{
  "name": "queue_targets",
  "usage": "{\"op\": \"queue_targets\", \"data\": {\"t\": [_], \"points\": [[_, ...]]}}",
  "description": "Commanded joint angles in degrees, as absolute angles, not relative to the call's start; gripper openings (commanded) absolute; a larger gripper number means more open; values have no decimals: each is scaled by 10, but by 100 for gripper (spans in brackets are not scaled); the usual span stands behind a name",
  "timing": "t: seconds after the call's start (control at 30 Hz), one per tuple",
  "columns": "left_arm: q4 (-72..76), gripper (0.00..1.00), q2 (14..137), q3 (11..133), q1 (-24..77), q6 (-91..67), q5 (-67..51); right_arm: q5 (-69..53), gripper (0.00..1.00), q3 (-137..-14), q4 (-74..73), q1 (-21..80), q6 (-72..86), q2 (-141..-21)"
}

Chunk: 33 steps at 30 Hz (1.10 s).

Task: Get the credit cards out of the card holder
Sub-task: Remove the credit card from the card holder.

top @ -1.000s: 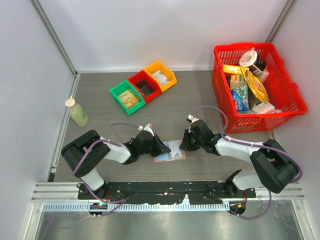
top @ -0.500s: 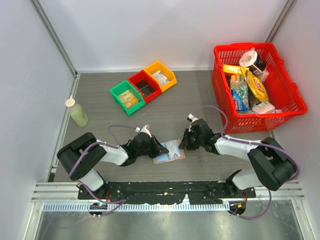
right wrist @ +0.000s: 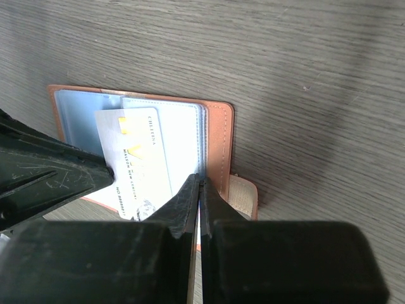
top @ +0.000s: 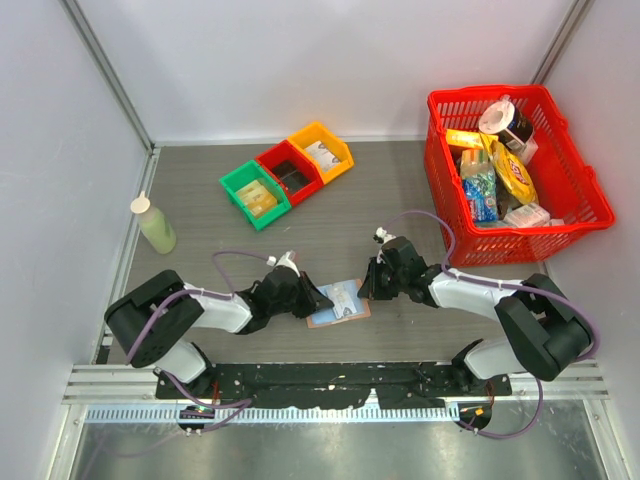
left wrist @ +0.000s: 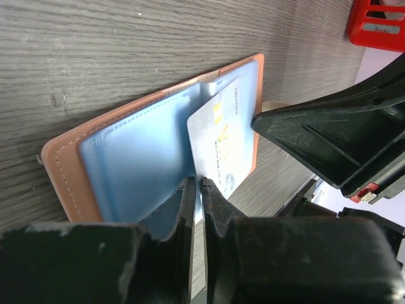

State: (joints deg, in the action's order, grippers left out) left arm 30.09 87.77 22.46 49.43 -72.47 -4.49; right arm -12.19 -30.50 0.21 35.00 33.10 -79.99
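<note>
The tan-pink card holder [top: 340, 303] lies open on the table between both arms, its pale blue lining [left wrist: 139, 158] facing up. A whitish credit card [left wrist: 223, 145] sticks partway out of the pocket. My left gripper [left wrist: 197, 183] is shut on the card's near edge. It also shows in the top view [top: 322, 298]. My right gripper [right wrist: 198, 180] is shut on the holder's [right wrist: 218, 136] right flap beside the snap tab [right wrist: 243, 196]. It is at the holder's right side in the top view [top: 368, 285]. The card [right wrist: 136, 158] lies left of its fingers.
Green, red and yellow bins [top: 287, 175] stand at the back middle. A red basket [top: 570, 215] full of groceries stands at the right. A pale green bottle [top: 155, 225] stands at the left. The left gripper's body [right wrist: 44, 171] crowds the right wrist view.
My left arm has drawn back slightly to the left, and the card has slid a little further out of the holder. The right gripper has stayed on the holder.
</note>
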Motion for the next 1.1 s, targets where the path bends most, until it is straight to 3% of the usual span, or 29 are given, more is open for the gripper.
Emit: {"op": "queue_targets", "data": {"t": [0.0, 0.17, 0.37, 0.43, 0.5, 0.6, 1.07], "points": [[301, 21, 874, 220, 491, -708, -27, -119, 6, -307, -33, 346, 312, -815], [325, 34, 896, 219, 490, -723, -23, -126, 6, -303, -32, 347, 306, -809], [350, 34, 927, 225, 487, -730, -24, -131, 6, -298, -25, 347, 305, -804], [360, 28, 936, 223, 487, -736, -25, -130, 6, -297, -25, 346, 303, -804], [369, 13, 937, 215, 487, -743, -23, -127, 6, -295, -26, 346, 302, -805], [367, 0, 918, 196, 486, -749, -9, -120, 6, -293, -28, 346, 302, -808], [186, 0, 688, 159, 481, -692, 76, -107, 9, -327, -45, 346, 312, -766]]}}
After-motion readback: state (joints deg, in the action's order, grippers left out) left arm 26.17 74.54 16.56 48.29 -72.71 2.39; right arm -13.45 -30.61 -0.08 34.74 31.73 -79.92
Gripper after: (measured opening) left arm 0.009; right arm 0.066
